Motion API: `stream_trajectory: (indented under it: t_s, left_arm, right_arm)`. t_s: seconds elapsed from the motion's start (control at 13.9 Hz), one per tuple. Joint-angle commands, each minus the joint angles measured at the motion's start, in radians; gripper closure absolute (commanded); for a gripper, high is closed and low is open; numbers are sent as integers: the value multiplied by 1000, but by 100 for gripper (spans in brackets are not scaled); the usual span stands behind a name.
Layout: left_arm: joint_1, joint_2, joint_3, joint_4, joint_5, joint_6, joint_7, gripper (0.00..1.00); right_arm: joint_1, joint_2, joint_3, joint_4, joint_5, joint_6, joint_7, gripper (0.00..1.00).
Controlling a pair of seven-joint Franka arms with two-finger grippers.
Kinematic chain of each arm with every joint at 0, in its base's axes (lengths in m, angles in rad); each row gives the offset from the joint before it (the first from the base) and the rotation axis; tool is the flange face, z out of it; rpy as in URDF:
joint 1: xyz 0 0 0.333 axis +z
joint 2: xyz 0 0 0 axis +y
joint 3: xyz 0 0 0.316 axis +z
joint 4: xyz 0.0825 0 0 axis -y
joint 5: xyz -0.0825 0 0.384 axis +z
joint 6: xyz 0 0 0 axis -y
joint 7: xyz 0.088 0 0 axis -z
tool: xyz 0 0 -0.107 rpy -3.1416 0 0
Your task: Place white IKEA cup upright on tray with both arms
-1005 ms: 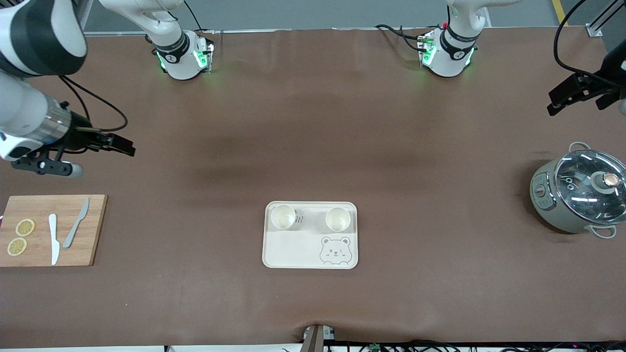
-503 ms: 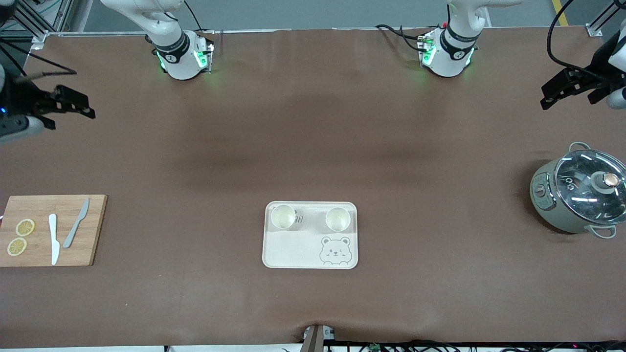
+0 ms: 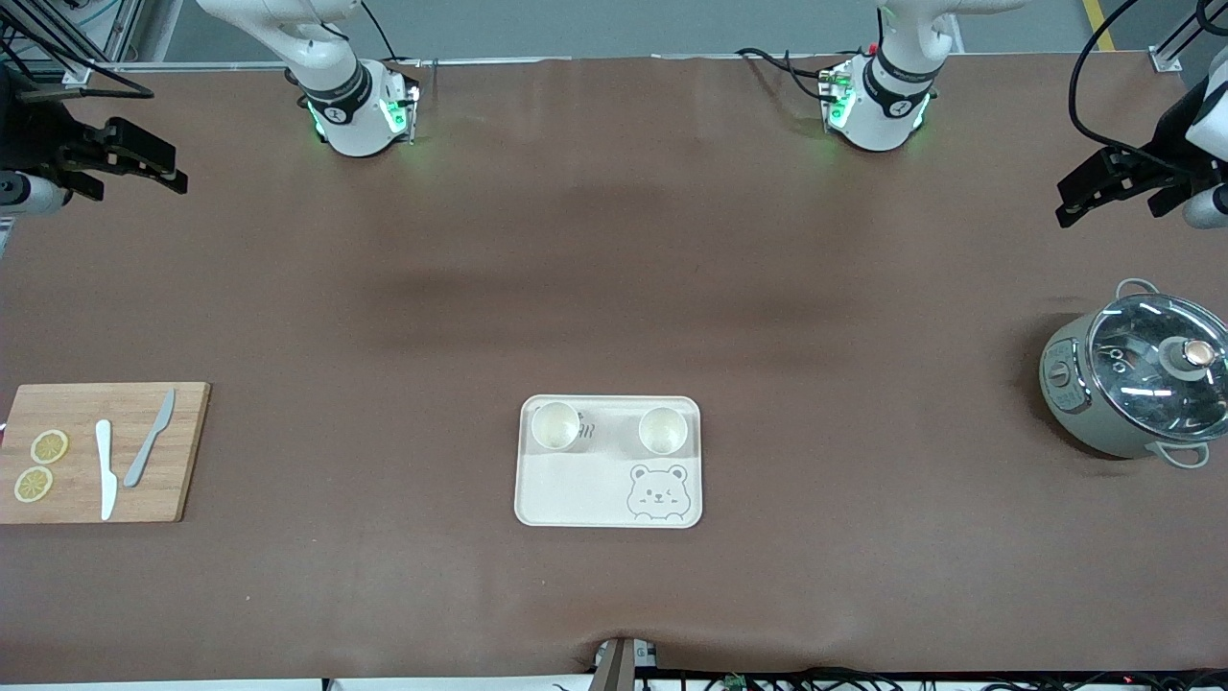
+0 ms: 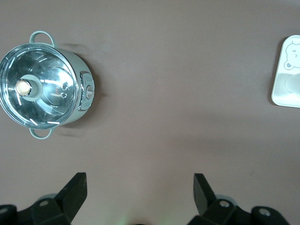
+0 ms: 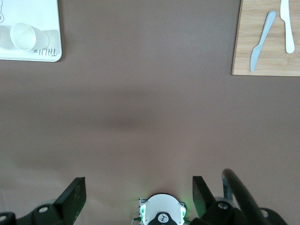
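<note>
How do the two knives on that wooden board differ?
The white knife lies straight along the wooden board, beside the lemon slices. The grey knife lies slanted, its tip farther from the front camera. The white one looks shorter and paler. Both lie flat on the board, untouched by either claw.

Grey lettering on the tray [image 3: 576, 499] beside one cup, too small to read.

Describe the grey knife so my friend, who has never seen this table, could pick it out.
Find the wooden cutting board at the right arm's end of the table. Two knives lie on it beside two lemon slices. The grey knife lies slanted; the white knife next to it lies straighter and nearer the lemons.
</note>
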Motion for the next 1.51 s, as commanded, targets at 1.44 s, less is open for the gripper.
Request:
stream_trajectory:
  t_s: [1.44]
  left_arm:
    - [31,-19,9,1,-6,7,25,0]
  right_arm:
    - [-21,13,-4,-5,-6,29,3,0]
